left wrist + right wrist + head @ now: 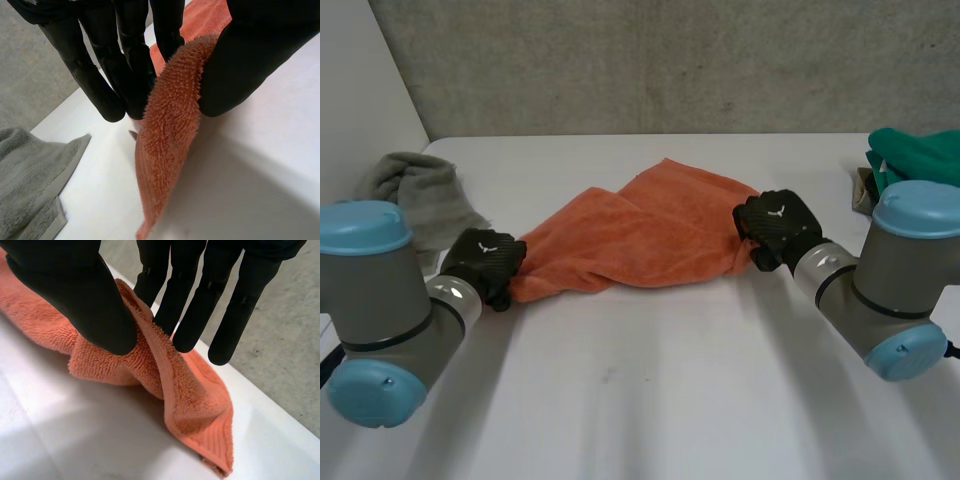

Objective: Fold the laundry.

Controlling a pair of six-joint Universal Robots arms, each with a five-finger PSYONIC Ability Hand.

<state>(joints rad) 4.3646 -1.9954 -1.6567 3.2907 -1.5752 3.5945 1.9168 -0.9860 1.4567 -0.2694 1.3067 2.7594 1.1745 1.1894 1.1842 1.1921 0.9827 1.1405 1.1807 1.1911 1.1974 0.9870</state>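
Note:
An orange towel (640,235) lies stretched and rumpled across the middle of the white table (650,390). My left hand (483,264) pinches the towel's left end; in the left wrist view the orange towel (167,135) edge is caught between thumb (250,60) and fingers (125,75), its corner hanging down toward the table. My right hand (778,228) grips the right end; in the right wrist view the thumb (75,295) and fingers (190,300) squeeze a fold of the orange towel (190,400), whose corner trails on the table.
A grey towel (420,195) lies bunched at the table's far left edge, also seen as grey towel (30,175) beside my left hand. A green cloth (915,155) sits piled at the far right. A concrete wall (650,60) backs the table.

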